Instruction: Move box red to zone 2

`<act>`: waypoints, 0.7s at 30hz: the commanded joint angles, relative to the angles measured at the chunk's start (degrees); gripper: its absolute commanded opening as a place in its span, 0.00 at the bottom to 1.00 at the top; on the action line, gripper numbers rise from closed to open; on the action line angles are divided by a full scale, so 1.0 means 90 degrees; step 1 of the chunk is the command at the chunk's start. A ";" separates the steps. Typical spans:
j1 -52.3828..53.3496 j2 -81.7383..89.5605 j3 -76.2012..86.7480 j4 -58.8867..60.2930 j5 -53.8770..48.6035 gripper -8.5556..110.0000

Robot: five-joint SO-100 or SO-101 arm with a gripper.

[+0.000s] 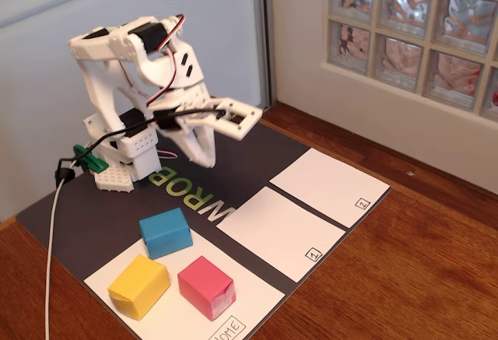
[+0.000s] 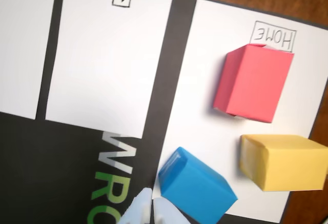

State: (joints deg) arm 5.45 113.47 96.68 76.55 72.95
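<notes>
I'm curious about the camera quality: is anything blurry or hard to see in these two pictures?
Fixed view: evenly daylit and sharp, though the gripper tips look smeared. Wrist view: the fingertips at the bottom edge are a pale, out-of-focus blur; the red box, blue box and yellow box stay clear with soft shadows.

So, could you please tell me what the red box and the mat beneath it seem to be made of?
The red box looks like folded matte paper or thin card: its seams and an overlapping flap show in the wrist view. The mat looks like a flat printed sheet, probably paper or card, with a faint sheen on the dark part.
</notes>
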 commanded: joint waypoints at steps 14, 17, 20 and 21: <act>0.1338 -0.3369 -0.3945 0.0811 -0.0840 0.07; 0.1436 -0.3867 -0.4307 0.0742 -0.0996 0.07; 0.1504 -0.4336 -0.4609 0.0674 -0.1133 0.07; 0.1514 -0.4492 -0.4717 0.0645 -0.1211 0.07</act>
State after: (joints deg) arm 18.90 74.62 58.71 83.32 63.37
